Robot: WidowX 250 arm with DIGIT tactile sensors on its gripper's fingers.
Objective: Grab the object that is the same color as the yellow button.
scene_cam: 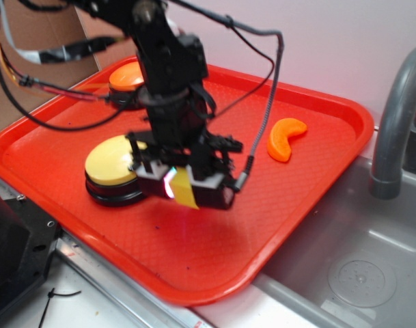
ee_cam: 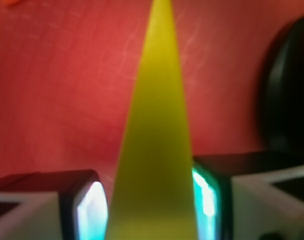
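While the claw grips the yellow wedge, the yellow button sits just beside it on the red tray.

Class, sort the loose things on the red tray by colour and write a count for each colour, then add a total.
Yellow: 2, the yellow button and the yellow wedge held in the gripper.
Orange: 2, the orange button and the orange slice.
Total: 4
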